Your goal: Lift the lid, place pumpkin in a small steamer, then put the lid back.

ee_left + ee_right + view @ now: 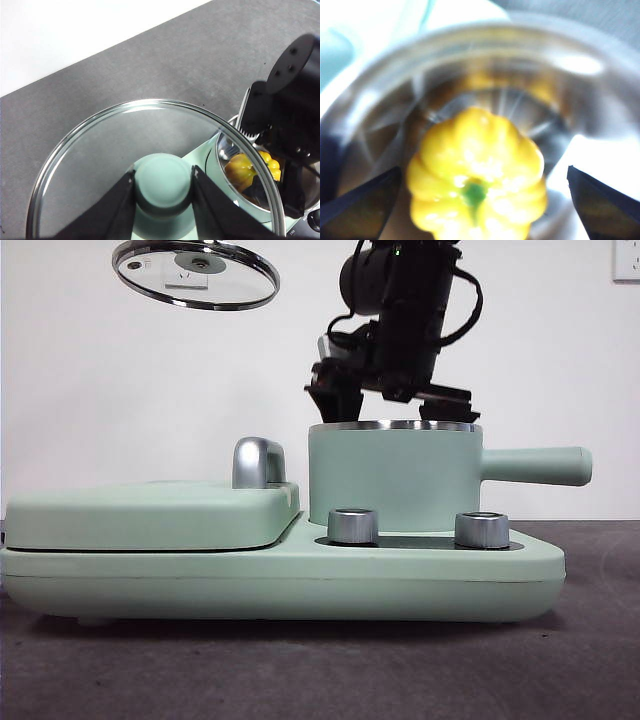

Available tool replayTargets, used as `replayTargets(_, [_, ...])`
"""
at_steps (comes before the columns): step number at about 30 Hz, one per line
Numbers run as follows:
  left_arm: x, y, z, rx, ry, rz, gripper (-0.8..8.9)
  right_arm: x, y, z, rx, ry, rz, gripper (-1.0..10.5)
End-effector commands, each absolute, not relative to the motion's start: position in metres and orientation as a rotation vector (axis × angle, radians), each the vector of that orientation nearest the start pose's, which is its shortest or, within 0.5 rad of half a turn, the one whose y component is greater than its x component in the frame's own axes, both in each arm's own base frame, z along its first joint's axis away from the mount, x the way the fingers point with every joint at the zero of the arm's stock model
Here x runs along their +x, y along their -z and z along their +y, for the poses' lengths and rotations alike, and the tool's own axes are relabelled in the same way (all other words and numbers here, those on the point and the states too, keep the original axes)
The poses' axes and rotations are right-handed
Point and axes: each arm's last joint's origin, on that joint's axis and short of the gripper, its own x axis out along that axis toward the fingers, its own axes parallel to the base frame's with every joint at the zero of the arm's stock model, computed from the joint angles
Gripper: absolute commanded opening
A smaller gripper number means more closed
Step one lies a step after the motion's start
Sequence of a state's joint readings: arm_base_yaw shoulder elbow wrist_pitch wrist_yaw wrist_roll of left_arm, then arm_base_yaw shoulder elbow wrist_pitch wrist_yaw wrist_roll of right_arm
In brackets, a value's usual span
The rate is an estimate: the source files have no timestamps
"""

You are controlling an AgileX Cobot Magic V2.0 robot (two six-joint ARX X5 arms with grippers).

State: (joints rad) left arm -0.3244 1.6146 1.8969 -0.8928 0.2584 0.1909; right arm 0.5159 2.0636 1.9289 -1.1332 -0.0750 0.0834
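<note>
Held aloft and tilted, up and to the side of the small steamer point(395, 475): the glass lid point(195, 273), its mint knob clamped in the left hand point(163, 192). Directly over the steamer's mouth: the right hand point(482, 200), jaws spread wide, with the yellow pumpkin point(477, 195) between them inside the pot, apparently released.

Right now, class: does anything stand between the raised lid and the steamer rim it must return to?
Yes. The right gripper hangs over the small steamer, its jaws apart around the pumpkin inside. The left gripper holds the lid up and off to one side.
</note>
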Motion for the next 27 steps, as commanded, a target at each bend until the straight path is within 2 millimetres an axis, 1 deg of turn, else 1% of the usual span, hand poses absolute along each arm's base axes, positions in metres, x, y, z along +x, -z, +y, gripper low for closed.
replayTargets(1, [0.308,-0.448,-0.112,0.197,0.625,0.511,0.18,0.372,-0.279,0.216,-0.204,-0.455,1.263,5.3])
replayTargets(6, [0.308,-0.448,-0.112,0.196,0.624,0.512,0.18,0.365,-0.317,0.212,-0.206,-0.453,1.254,5.3])
replayTargets(9, [0.309,-0.448,-0.112,0.184,0.621,0.513,0.18,0.359,-0.338,0.206,-0.244,-0.426,1.248,5.3])
replayTargets(13, [0.309,-0.449,-0.113,0.182,0.621,0.503,0.18,0.351,-0.358,0.198,-0.230,-0.426,1.198,5.3])
replayTargets(16, [0.309,-0.449,-0.113,0.182,0.620,0.502,0.18,0.338,-0.375,0.191,-0.221,-0.434,1.162,5.3])
replayTargets(19, [0.309,-0.449,-0.113,0.179,0.620,0.504,0.18,0.317,-0.390,0.181,-0.219,-0.443,1.136,5.3])
replayTargets(22, [0.309,-0.449,-0.113,0.176,0.619,0.506,0.18,0.289,-0.401,0.165,-0.226,-0.452,1.127,5.3])
replayTargets(27, [0.308,-0.449,-0.115,0.175,0.625,0.505,0.18,0.232,-0.411,0.132,-0.227,-0.455,1.107,5.3])
